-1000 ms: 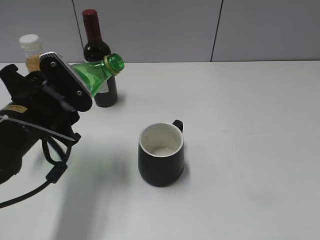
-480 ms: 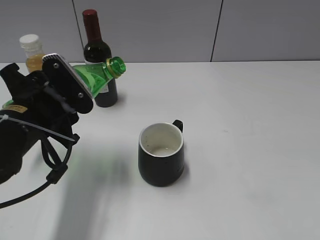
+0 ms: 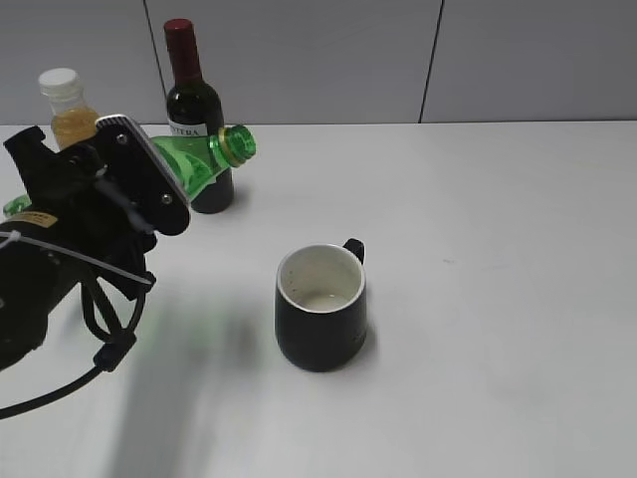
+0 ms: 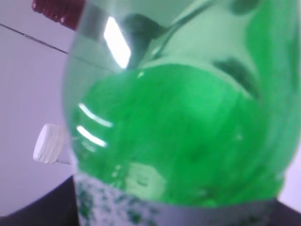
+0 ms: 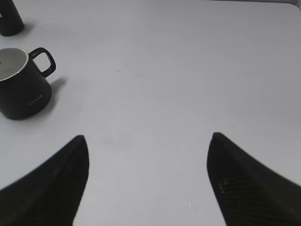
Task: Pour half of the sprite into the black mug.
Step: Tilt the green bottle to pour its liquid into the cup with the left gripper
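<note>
Our left pincer (image 3: 149, 184) grips the sprite (image 3: 199, 156), tilted nearly flat above the bench (image 3: 498, 249), open mouth pointing right, ahead of the wine bottle (image 3: 194, 110). The black mug (image 3: 320, 307) stands upright at centre, well apart from the bottle. Our right pincer (image 5: 146, 179) hangs wide open, holding nothing.

sprite (image 3: 199, 157): green translucent bottle, uncapped, tipped near horizontal, mouth pointing right, held off the worktop (image 3: 498, 299)
black mug (image 3: 320, 307): upright, white inside, handle at back right, well apart from the bottle mouth
</note>
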You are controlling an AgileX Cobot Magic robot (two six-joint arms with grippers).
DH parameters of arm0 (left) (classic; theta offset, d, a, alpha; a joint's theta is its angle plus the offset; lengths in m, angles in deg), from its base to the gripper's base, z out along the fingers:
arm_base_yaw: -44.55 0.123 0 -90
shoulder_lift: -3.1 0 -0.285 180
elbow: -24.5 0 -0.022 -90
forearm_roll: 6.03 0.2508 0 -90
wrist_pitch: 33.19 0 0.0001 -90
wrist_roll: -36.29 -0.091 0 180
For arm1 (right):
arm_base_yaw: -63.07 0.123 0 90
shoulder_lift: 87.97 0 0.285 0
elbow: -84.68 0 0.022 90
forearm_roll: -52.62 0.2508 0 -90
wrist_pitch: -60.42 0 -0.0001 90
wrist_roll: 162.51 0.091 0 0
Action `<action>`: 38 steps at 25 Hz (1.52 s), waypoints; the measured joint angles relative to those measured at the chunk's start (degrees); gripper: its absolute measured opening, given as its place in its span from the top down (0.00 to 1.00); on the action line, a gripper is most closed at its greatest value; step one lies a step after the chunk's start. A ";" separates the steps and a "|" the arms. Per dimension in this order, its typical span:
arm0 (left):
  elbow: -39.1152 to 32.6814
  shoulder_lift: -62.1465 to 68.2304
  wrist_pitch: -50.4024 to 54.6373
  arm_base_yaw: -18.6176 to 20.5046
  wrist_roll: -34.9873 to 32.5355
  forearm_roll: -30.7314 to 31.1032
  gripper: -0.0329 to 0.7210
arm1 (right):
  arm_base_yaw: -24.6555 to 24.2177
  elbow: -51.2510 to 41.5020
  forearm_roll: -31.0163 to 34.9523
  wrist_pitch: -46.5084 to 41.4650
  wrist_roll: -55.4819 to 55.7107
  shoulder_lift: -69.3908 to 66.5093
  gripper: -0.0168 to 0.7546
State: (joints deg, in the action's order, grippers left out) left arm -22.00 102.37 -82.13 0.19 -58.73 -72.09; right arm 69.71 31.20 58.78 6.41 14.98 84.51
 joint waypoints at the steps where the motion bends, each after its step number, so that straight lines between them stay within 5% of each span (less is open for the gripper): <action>1: 0.00 0.24 0.00 -0.13 -0.17 0.00 0.35 | 0.00 0.00 0.00 0.00 0.00 0.00 0.21; 20: 2.92 6.61 -6.18 -4.86 -10.05 -5.38 0.35 | 0.00 0.00 0.00 0.00 0.00 0.00 0.21; 38: 3.47 7.54 -10.93 -5.05 -21.56 -5.24 0.35 | 0.00 0.00 0.00 0.00 0.00 0.00 0.21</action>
State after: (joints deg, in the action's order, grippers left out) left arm -18.53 109.91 -93.06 -4.85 -80.29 -77.34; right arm 69.71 31.20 58.78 6.41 14.98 84.51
